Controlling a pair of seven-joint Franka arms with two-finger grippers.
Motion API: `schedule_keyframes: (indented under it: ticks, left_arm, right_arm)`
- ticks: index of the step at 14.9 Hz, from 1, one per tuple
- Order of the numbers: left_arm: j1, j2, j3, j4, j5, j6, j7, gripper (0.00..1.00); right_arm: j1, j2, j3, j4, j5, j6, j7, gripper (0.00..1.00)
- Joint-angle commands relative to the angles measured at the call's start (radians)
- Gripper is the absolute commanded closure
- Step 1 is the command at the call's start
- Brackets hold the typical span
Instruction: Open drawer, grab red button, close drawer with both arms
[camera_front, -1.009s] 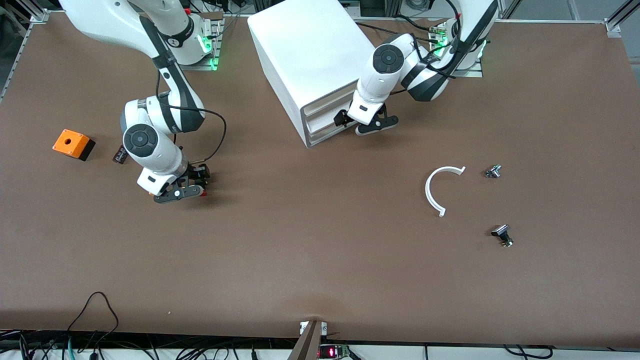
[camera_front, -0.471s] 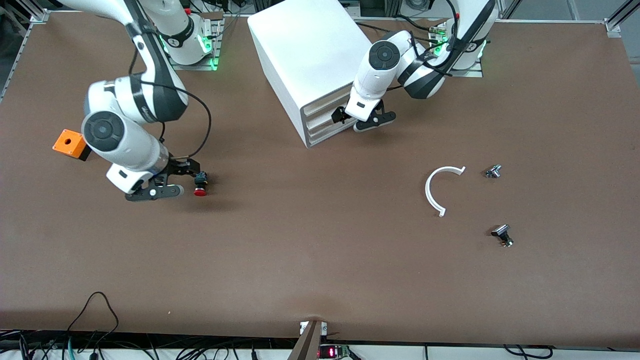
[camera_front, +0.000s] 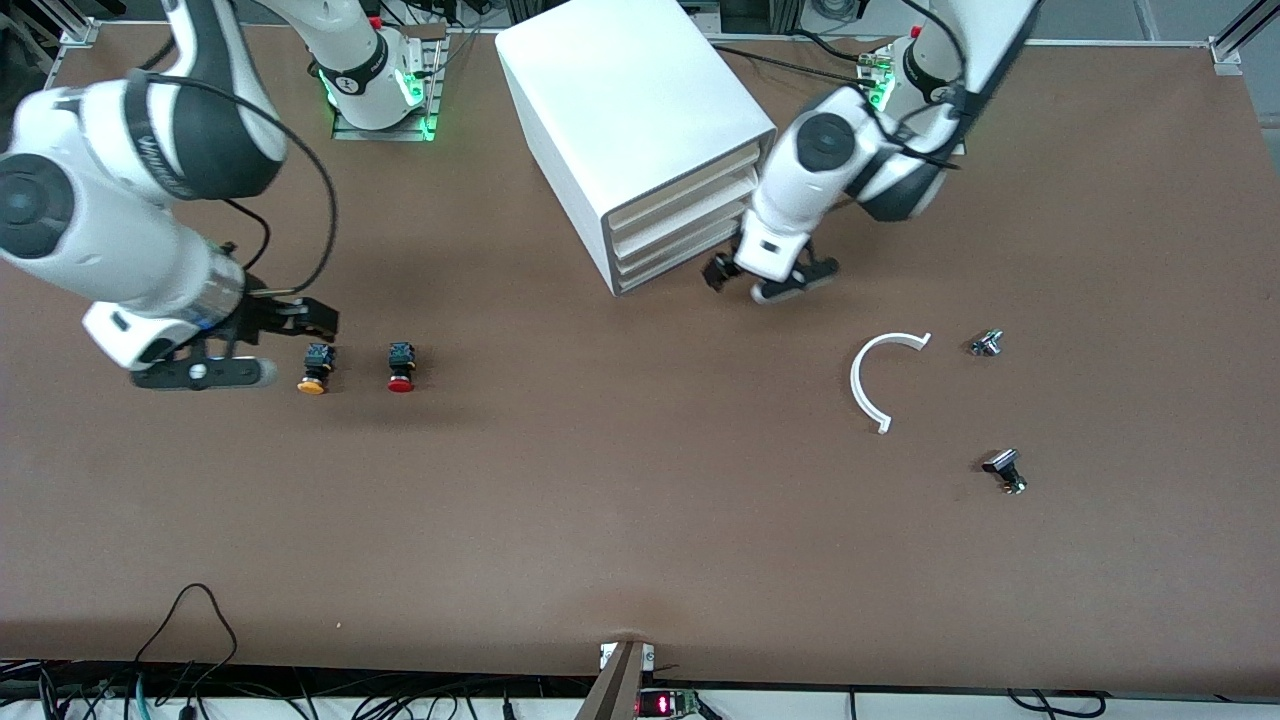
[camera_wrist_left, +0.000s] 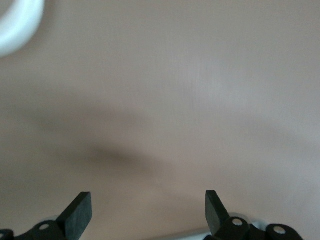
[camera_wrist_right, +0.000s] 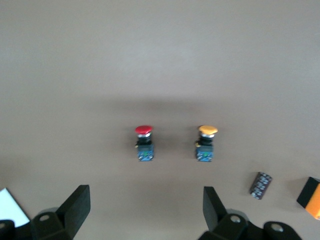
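Note:
The red button (camera_front: 401, 367) stands on the table by itself, cap toward the front camera; it also shows in the right wrist view (camera_wrist_right: 144, 142). My right gripper (camera_front: 262, 345) is open and empty, up in the air beside the buttons toward the right arm's end; its own view shows it (camera_wrist_right: 146, 202) wide open. The lowest drawer (camera_front: 672, 262) of the white cabinet (camera_front: 630, 90) looks shut, flush with the three above it. My left gripper (camera_front: 760, 282) is open and empty over bare table just in front of the drawers, seen open in its own view (camera_wrist_left: 148, 205).
A yellow-orange button (camera_front: 314, 368) stands beside the red one, toward the right arm's end (camera_wrist_right: 205, 143). A black cylinder (camera_wrist_right: 260, 185) and an orange box (camera_wrist_right: 312, 197) lie past it. A white curved strip (camera_front: 880, 375) and two small metal parts (camera_front: 986, 343) (camera_front: 1004, 470) lie toward the left arm's end.
My right gripper let go of the red button, rose and swung toward the right arm's end, uncovering the yellow-orange button. My left gripper drew away from the drawer fronts.

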Motion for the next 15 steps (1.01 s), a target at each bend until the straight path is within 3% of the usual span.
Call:
schedule_keyframes:
  ticks: [1, 6, 11, 13, 15]
  left_arm:
    - [0.086, -0.058, 0.050, 0.053, 0.018, -0.063, 0.288, 0.00]
    - [0.146, -0.118, 0.145, 0.241, 0.016, -0.330, 0.638, 0.00]
    - [0.146, -0.185, 0.296, 0.458, 0.007, -0.693, 0.905, 0.00]
    - [0.146, -0.211, 0.362, 0.484, 0.004, -0.740, 0.983, 0.00]
    - [0.144, -0.242, 0.384, 0.486, -0.005, -0.743, 1.002, 0.00]
  right_arm:
    - [-0.063, -0.021, 0.019, 0.016, 0.018, -0.015, -0.007, 0.00]
    - [-0.147, -0.102, 0.008, 0.013, 0.018, -0.026, -0.004, 0.00]
    - [-0.152, -0.116, -0.139, 0.026, 0.027, -0.027, -0.008, 0.00]
    - [-0.150, -0.118, -0.183, 0.054, 0.021, -0.070, -0.051, 0.00]
    - [-0.143, -0.122, -0.174, 0.059, 0.005, -0.119, -0.201, 0.00]
